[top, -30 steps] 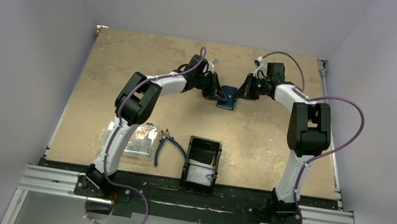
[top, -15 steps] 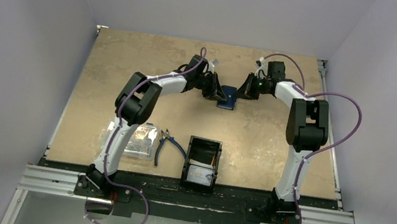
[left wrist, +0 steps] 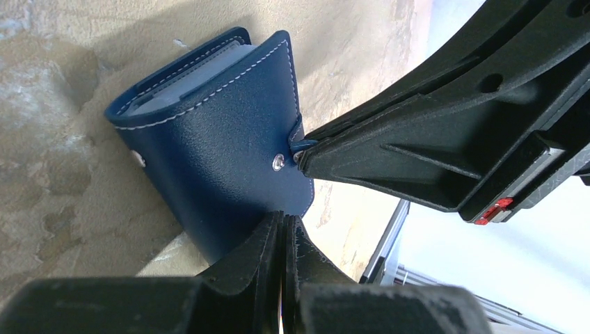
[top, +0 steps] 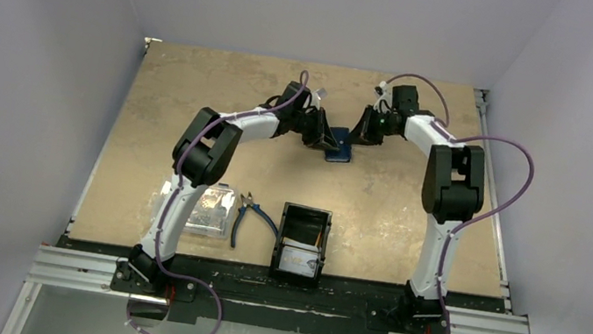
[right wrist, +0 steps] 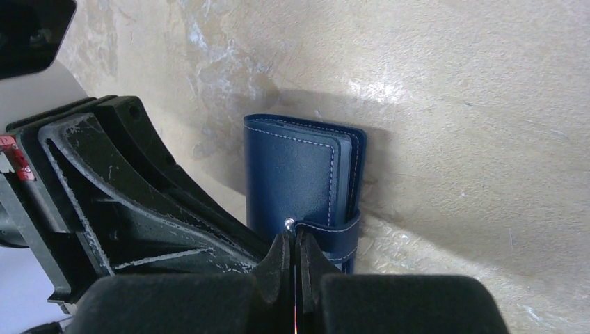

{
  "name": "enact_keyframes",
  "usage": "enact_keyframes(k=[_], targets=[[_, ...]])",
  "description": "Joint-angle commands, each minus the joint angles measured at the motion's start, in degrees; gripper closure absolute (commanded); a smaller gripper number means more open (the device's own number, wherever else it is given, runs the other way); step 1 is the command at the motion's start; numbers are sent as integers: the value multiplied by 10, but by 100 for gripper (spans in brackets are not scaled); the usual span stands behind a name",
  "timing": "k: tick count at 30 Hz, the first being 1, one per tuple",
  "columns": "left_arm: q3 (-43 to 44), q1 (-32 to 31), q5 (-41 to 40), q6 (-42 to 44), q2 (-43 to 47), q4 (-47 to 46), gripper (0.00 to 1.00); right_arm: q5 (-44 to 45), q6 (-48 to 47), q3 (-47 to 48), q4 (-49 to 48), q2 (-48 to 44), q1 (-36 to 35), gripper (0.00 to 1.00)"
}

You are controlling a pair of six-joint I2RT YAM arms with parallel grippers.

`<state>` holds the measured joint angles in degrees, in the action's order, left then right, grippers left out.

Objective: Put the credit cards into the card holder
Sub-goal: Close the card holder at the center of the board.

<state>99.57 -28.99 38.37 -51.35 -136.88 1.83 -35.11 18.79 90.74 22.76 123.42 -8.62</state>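
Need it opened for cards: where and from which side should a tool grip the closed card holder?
Probably pinch the snap strap beside its stud, coming from the side opposite the spine: the card holder is folded shut; that strap is its only thin tab.

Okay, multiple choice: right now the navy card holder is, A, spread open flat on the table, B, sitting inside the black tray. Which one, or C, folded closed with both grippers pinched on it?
C: the card holder is folded, with its snap strap wrapped round the edge. The right gripper is shut on that strap and the left gripper is shut on the card holder's lower edge.
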Motion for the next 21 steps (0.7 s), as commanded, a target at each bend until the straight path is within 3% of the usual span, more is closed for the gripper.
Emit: enact_keyframes(k=[1,7,11,16,21], targets=[[5,-7,-22,19,-28,23,100,-12,-12,24,15,7,-25,100],[6,-4,-4,13,-24,20,100,-24,-26,28,20,13,-30,100],[-1,16,16,-18,19,-50,100,-26,-35,27,24,16,-28,100],[59,47,4,-13,-1,-20,100,-33,-43,30,23,23,-26,100],[60,50,-23,-7,-21,1,100,-38,-45,32,22,27,-25,100]])
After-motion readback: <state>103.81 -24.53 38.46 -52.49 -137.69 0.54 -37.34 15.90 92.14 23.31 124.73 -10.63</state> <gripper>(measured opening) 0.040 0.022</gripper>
